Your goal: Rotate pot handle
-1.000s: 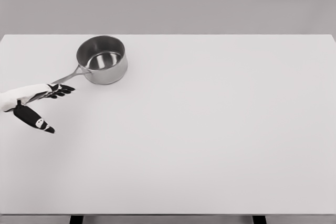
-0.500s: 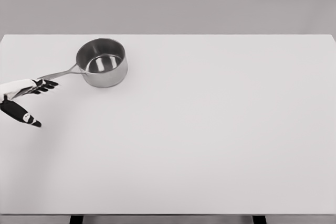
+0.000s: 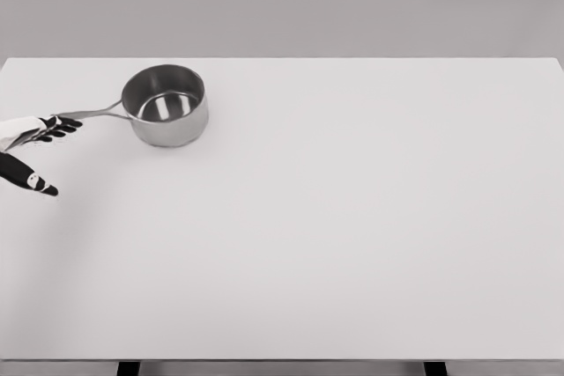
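Note:
A steel saucepan (image 3: 165, 105) stands upright at the table's far left, empty inside. Its long thin handle (image 3: 92, 114) points left and lies almost level in the picture. My left hand (image 3: 55, 154) comes in at the left edge. Its black fingers (image 3: 60, 126) are stretched out, with their tips at the handle's free end just below it. The thumb (image 3: 32, 181) is spread well apart and points down and right. Nothing is clasped in the hand. The right arm does not show.
The white table (image 3: 352, 217) fills the view, with its left edge close to my hand and its front edge along the bottom. A plain grey wall stands behind.
My left hand has moved left and away from me, with its fingers against the handle. The handle swung from pointing lower left to pointing nearly straight left. The pot shifted slightly left.

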`<state>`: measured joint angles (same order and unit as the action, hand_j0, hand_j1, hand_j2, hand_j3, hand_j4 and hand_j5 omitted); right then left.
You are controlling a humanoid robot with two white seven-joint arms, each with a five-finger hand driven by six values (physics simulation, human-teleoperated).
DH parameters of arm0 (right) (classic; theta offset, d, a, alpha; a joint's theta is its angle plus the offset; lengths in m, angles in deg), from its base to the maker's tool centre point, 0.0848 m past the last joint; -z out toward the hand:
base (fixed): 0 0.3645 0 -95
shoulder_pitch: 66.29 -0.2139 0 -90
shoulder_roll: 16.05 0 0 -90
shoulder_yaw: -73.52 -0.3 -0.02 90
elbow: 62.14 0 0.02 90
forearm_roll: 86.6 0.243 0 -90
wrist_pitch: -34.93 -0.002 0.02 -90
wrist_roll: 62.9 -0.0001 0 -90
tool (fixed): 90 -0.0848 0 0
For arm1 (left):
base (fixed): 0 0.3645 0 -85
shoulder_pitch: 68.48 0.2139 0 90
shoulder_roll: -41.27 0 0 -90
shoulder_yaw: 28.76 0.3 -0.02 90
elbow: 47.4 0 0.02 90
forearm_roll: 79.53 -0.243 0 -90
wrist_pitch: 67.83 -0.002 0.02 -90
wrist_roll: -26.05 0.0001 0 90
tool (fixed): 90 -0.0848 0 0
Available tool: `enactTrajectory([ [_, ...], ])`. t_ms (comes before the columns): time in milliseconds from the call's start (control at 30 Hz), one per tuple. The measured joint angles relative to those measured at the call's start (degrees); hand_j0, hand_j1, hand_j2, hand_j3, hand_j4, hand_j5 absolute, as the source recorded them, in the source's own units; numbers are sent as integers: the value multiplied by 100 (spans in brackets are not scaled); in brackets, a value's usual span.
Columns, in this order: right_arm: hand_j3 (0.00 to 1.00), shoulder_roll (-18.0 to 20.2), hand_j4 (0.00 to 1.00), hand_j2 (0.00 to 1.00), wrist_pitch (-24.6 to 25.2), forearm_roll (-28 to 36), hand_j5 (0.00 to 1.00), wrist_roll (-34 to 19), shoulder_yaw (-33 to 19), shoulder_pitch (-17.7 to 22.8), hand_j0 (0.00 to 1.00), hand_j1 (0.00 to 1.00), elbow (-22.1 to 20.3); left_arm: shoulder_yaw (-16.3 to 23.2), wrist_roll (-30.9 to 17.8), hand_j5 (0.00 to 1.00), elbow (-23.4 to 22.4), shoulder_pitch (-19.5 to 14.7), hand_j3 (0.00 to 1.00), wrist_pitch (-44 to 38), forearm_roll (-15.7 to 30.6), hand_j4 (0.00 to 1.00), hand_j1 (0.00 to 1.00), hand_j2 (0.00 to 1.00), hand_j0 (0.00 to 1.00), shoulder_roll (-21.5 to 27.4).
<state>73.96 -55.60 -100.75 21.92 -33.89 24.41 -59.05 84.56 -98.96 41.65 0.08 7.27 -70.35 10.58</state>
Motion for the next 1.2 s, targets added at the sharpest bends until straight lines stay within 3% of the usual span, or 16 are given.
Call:
enactTrajectory([
  [500, 100, 0, 100, 100, 0, 0, 100, 0, 0, 0, 100, 100, -1, 14, 0, 100, -237, -70, 100, -1, -295, 100, 100, 100, 100, -262],
  [1200, 100, 0, 100, 100, 0, 0, 100, 0, 0, 0, 100, 100, -1, 42, 0, 100, 39, -88, 100, -12, -375, 100, 100, 100, 100, -270],
])
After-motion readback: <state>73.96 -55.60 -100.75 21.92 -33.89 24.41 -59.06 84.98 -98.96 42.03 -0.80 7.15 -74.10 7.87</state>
